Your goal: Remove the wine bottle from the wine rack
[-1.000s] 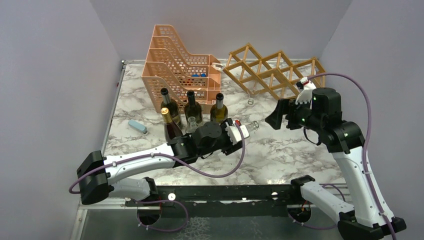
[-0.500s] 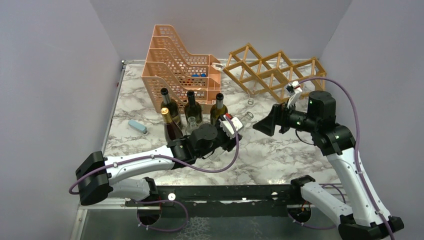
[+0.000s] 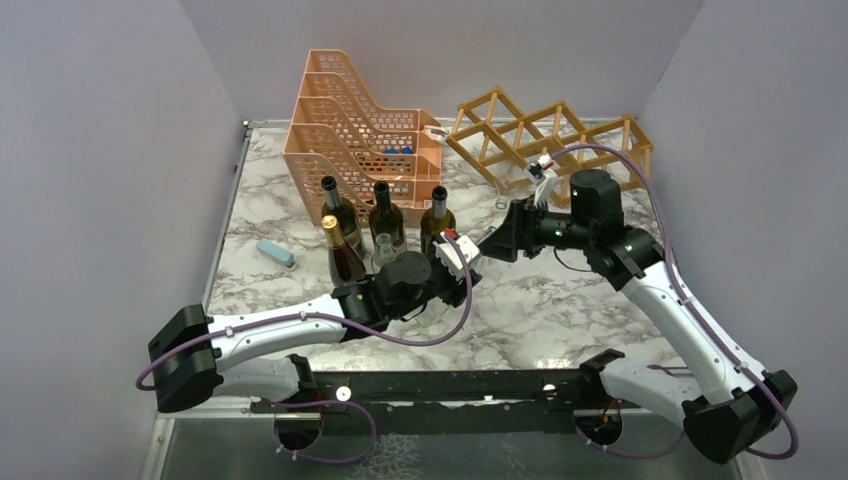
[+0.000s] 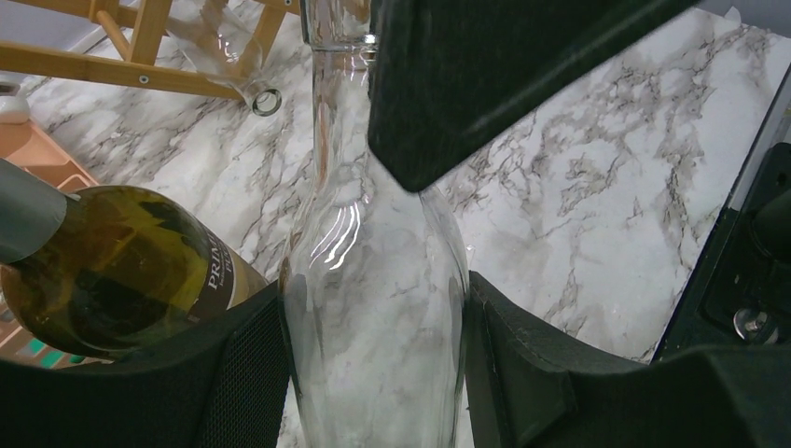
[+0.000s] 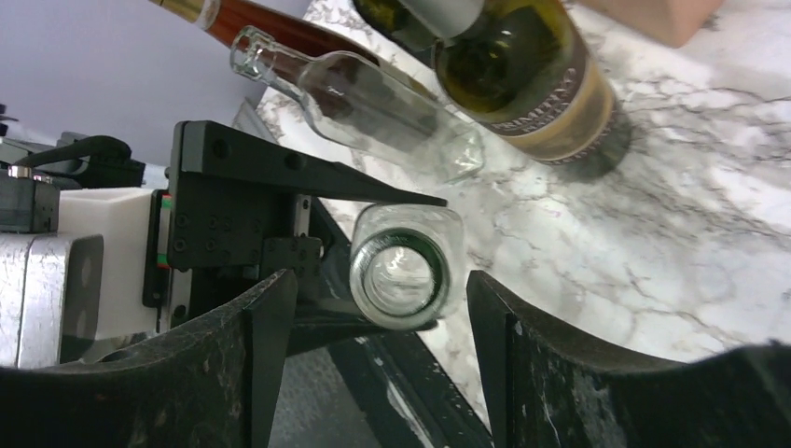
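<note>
The tan lattice wine rack (image 3: 545,140) stands at the back right and shows in the left wrist view (image 4: 121,70). My left gripper (image 3: 460,260) is shut on the body of a clear glass wine bottle (image 4: 373,280), held off the rack over the table's middle with its neck pointing right. My right gripper (image 3: 497,242) is open. In the right wrist view (image 5: 378,280) its jaws stand either side of that bottle's mouth (image 5: 403,271), not touching it. A second clear bottle's mouth (image 3: 500,203) pokes out at the rack's foot.
Several dark bottles (image 3: 383,215) and a clear one (image 3: 383,248) stand upright just left of my left gripper. An orange perforated tiered organizer (image 3: 350,130) stands at the back. A small blue-grey block (image 3: 274,252) lies at the left. Purple walls enclose the table.
My right gripper has swung left from beside the rack to the held bottle's mouth. My left gripper has turned a little, still holding the bottle.
</note>
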Robot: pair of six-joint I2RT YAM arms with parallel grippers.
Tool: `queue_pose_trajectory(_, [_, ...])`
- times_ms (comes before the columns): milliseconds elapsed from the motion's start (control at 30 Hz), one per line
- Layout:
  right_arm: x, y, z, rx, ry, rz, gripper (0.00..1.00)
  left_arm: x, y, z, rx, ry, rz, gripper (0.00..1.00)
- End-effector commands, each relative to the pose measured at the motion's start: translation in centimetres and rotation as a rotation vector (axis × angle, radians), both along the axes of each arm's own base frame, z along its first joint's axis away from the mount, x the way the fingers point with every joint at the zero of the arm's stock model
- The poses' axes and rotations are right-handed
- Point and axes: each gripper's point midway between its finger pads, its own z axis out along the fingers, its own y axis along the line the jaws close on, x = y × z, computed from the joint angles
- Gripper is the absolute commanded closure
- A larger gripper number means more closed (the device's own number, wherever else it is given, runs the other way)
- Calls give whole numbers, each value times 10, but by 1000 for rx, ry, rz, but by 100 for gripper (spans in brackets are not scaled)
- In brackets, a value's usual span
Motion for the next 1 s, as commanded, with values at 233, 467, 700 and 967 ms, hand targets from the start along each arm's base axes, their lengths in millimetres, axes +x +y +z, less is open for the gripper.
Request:
queue_pose_trajectory(233, [8,34,-13,-72,-33,-25,45,-4,6,38,-145,-30,11,64])
queue_pose_trajectory(467, [14,38,-20,-115,-30,-46,73,-8,9,33,-138,-11,2,58])
queue_pose_trajectory(700, [20,36,-12,-159,-79,-58,93,-17,11,30,-113,24,-33,12])
queue_pose_trajectory(967, [20,46,-11,-241,-181,-18,99,-38,18,52,-106,15,-142,1])
